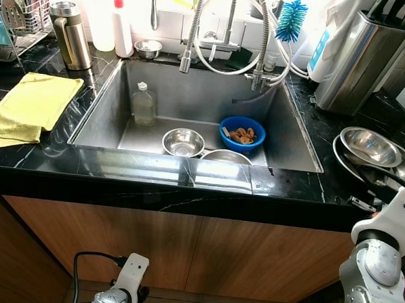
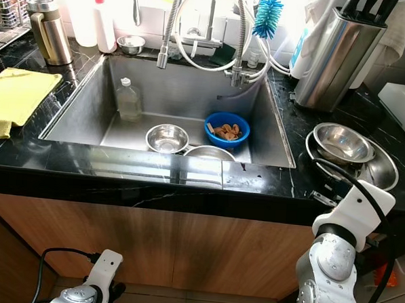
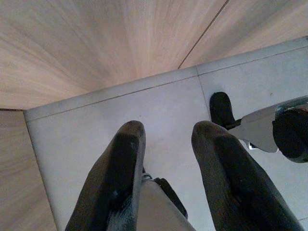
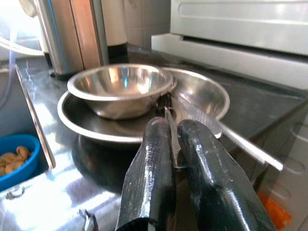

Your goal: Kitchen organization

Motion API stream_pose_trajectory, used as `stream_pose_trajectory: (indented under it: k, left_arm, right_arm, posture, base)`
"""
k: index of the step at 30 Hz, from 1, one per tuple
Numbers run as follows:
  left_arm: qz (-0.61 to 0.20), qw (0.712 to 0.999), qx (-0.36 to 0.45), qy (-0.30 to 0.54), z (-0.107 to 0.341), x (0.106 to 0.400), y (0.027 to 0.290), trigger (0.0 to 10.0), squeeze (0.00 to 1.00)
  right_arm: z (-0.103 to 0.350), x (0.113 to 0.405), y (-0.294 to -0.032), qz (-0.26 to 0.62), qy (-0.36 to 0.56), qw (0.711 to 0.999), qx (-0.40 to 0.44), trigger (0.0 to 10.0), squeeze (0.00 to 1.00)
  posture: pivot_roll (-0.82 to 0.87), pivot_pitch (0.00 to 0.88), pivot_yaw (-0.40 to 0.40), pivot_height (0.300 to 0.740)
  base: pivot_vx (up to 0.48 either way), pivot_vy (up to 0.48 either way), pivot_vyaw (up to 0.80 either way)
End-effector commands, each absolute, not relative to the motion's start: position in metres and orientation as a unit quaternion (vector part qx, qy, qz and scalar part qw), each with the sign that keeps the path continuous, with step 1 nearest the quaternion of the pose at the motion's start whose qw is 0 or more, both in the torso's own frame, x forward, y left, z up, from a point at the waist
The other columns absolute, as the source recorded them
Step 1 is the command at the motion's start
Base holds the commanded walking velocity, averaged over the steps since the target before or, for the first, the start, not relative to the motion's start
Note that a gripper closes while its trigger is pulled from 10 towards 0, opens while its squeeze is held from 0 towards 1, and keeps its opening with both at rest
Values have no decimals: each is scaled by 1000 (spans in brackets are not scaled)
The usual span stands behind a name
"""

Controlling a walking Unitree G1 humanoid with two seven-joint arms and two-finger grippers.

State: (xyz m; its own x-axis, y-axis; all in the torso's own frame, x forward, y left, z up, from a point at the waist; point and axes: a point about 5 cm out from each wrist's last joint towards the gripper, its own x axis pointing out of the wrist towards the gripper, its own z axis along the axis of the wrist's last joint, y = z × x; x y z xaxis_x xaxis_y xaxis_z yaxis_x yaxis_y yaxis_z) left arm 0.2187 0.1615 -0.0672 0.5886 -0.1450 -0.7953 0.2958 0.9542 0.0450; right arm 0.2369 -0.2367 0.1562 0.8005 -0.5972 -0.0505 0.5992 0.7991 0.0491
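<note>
Two steel bowls [image 4: 120, 89] nested in a wide pan [image 4: 91, 122] on the tabletop [image 1: 303, 184], right of the sink [image 1: 102, 112]. Light, rigid, slick; best pinched at a rim, or the pan by its long handle [image 4: 245, 144]. Right gripper [image 4: 173, 139]: jaws nearly closed on a thin metal blade-like piece, just before the pan. Left gripper [image 3: 166, 144]: jaws apart, empty, hanging over the floor [image 3: 144, 101]. Sink holds a blue bowl [image 1: 242, 133], bottle [image 1: 144, 104] and more steel bowls.

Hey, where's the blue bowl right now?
In the left eye view, the blue bowl sits inside the sink, toward its right side, behind and to the right of a small steel bowl. It holds some brown food pieces.
</note>
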Motion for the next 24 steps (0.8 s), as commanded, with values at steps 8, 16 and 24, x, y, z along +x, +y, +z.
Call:
stream_pose_trajectory:
  k: [8,16,24]
  left_arm:
    - [-126,885,83,441,-68,218,160,10000,0]
    - [-126,886,83,439,-67,219,159,10000,0]
    - [-126,887,83,437,-66,221,159,10000,0]
  right_arm:
    - [180,240,-241,-322,-45,946,22,10000,0]
    - [182,242,-240,-320,-50,946,21,10000,0]
    - [181,241,-243,-328,-48,943,20,10000,0]
  posture:
    - [156,62,-91,732]
    - [157,59,-91,732]
    - [155,59,-89,732]
  base:
    - [0,0,0]
    - [0,0,0]
    - [0,0,0]
